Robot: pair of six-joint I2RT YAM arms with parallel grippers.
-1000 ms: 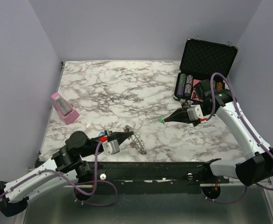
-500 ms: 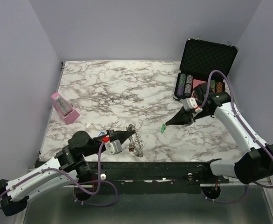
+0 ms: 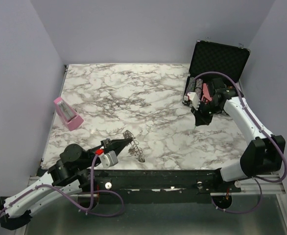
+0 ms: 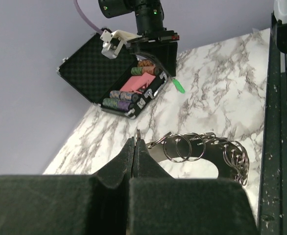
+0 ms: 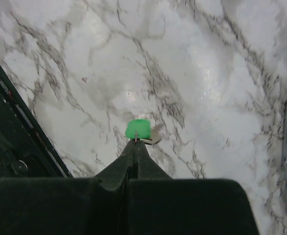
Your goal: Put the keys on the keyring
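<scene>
Since earlier, the right end effector [image 3: 199, 122] has swung toward 2 o'clock, pinching the green key [image 5: 137, 129]; the left end effector [image 4: 136, 142], at 7 o'clock, clamps the keyring [image 4: 236, 159]; threading seemingly not yet begun

Keyring [image 4: 231, 155]: thin silvery ring w/ small loops bunched along rim, nr front edge of counter [image 4: 217, 112], one end nipped in closed left claw [image 4: 135, 140]. Green key [image 5: 137, 129]: plastic head fwd, pinched at closed right claw [image 5: 136, 142] tip, above counter.
</scene>
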